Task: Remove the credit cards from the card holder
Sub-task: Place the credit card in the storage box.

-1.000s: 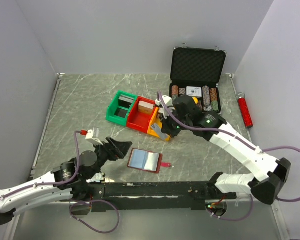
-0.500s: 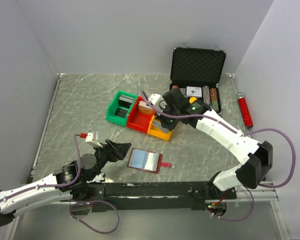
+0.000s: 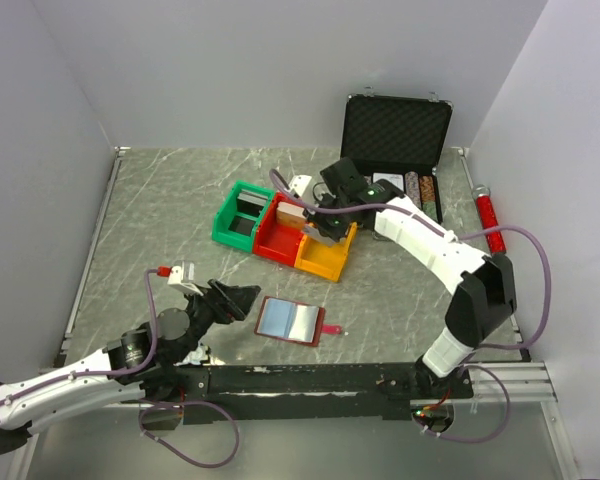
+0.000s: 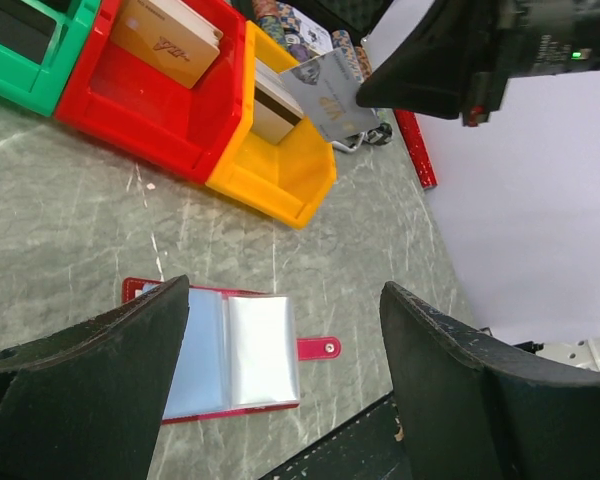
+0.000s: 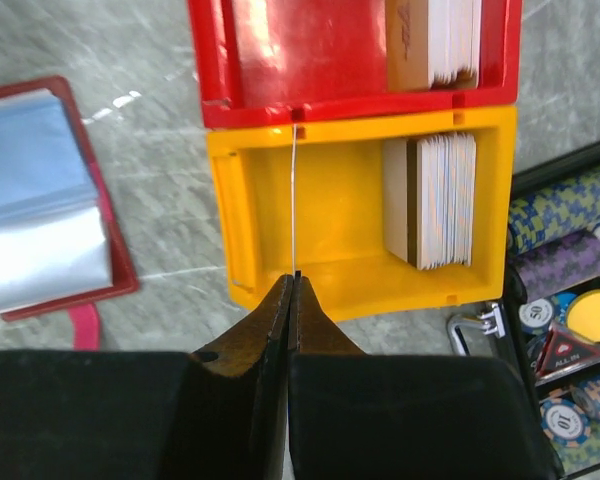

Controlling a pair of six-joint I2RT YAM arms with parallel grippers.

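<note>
The card holder (image 3: 292, 321) lies open and flat on the marble table, a dark-red wallet with clear sleeves and a red strap tab (image 4: 318, 348). My left gripper (image 4: 285, 292) hovers open just left of it, one finger (image 4: 90, 380) over the holder's left half. My right gripper (image 5: 295, 278) is shut on a thin pale grey credit card (image 4: 325, 95). It holds the card upright over the yellow bin (image 3: 325, 257). The right wrist view shows that card (image 5: 295, 200) edge-on as a fine line above the bin's left part.
Green (image 3: 242, 213), red (image 3: 280, 232) and yellow bins stand in a row at mid-table. A card deck (image 5: 435, 200) stands in the yellow bin, another (image 5: 430, 45) in the red one. An open black chip case (image 3: 395, 130) sits behind, and a red tool (image 3: 490, 222) lies at the right wall.
My right arm has swung toward the far side, carrying the card from the yellow bin's front edge to above the bin. The left arm and the holder have barely moved.
</note>
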